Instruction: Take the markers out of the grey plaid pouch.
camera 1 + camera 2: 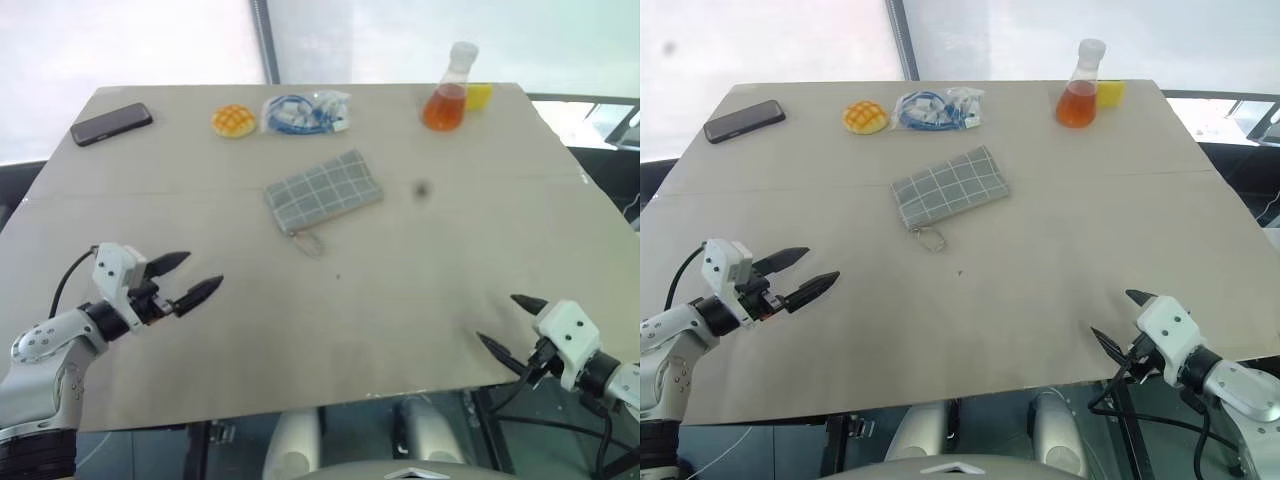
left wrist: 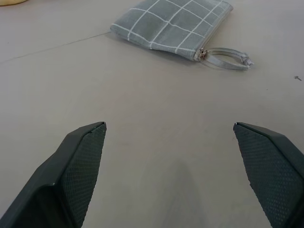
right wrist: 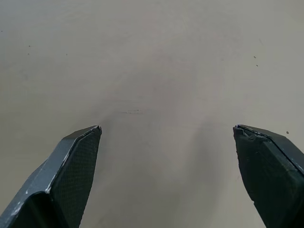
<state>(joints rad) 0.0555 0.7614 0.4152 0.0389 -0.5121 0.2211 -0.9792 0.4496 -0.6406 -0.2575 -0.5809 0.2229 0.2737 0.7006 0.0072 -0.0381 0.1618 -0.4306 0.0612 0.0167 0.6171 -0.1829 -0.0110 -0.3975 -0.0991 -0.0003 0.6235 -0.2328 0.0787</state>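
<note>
Left eye view showed the grey plaid pouch (image 1: 323,191) lying zipped mid-table, markers unseen, while the left gripper (image 1: 190,279) and right gripper (image 1: 506,322) hovered spread, empty, well short of it.

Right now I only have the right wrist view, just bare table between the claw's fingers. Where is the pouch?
Observer: The pouch lies flat in the middle of the table, well ahead of the right claw.
Operator: Is it zipped?
Observer: It looks zipped shut; its ring lies at the corner nearest the robot.
Operator: And the left claw?
Observer: The left claw is open, pointing toward the pouch, not touching it.
</note>
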